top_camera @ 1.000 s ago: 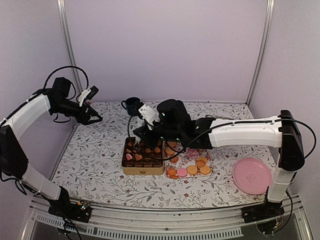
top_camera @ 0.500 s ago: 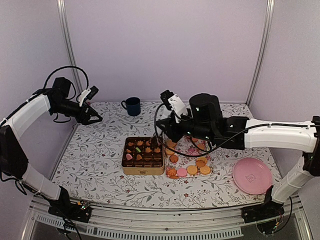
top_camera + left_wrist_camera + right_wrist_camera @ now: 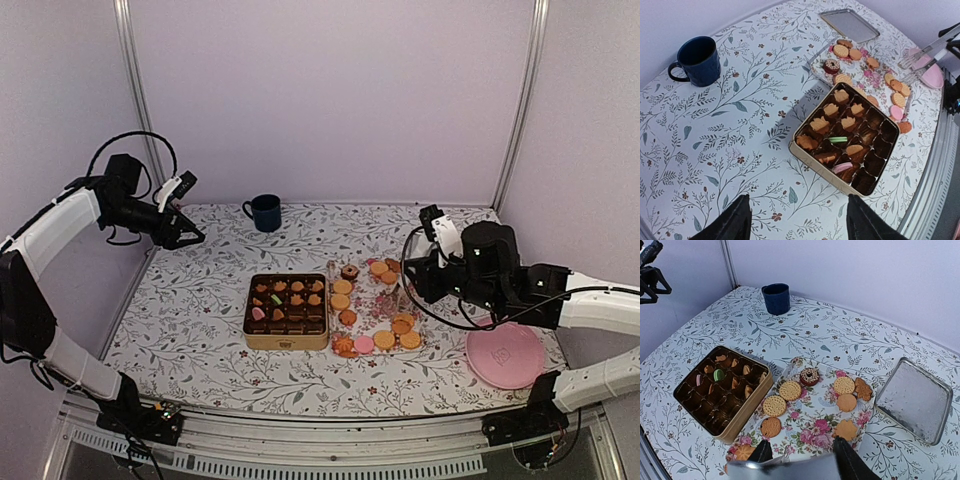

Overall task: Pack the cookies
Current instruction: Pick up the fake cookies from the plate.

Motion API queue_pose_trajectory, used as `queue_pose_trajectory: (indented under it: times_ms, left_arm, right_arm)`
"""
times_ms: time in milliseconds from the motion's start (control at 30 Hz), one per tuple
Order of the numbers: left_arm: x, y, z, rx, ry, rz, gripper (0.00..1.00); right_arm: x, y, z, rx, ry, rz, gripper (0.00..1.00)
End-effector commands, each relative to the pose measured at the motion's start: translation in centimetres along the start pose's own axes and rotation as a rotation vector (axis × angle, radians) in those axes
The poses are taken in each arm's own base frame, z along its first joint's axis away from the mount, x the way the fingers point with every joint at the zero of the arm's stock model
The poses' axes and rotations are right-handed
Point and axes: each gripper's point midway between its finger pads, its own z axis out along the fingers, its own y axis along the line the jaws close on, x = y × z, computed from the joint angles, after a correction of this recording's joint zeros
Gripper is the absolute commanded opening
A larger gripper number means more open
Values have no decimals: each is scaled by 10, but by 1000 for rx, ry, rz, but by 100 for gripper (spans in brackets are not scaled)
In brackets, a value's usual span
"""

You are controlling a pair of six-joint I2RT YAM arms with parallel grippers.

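**Right gripper**: the jaws stand partly apart, at a narrower gap than the left pair. No cookie sits between them. A blurred grey strip crosses the bottom edge of the right wrist view between the fingers, and it cannot be identified.

**Left gripper**: the jaws stand wide, with nothing between them. The gripper hangs high above the table.

**Cookies**:
- One group lies loose on a floral tray, directly ahead of and below the right jaws.
- The other group sits in the compartments of a gold box, ahead and to the left of the right jaws, touching the tray's left edge. It includes one green and one pink cookie.
- The box lies straight ahead of the left jaws, well below them.

**Other items:**
- A silver lid lies ahead and to the right of the right jaws, just beside the tray.
- A dark blue mug stands upright, far ahead of the right jaws.
- A pink plate lies beneath the right arm.
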Motion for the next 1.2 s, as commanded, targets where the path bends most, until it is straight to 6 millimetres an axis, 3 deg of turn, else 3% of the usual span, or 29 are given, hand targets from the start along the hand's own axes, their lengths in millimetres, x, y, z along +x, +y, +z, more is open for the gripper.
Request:
queue_pose_trajectory:
  times_ms: [0,333,600,900,1167]
  left_arm:
    - [-9,-1,-7,7,-23,-2,65]
    - [-8,-1,-6,9,-19,-3,65]
    - [-6,0,-4,10,-14,-5,65]
    - [-3,-1,-4,9,-9,-6,65]
    - [-2,-1,-3,11,-9,-8,65]
  right_arm:
    - [4,-10,-5,35,-6,60,42]
    - [34,-24,5,87,70,66,42]
    - [48,-22,8,64,95,90,42]
    - [51,-27,13,73,84,97,41]
    - [36,-19,19,25,51,94,34]
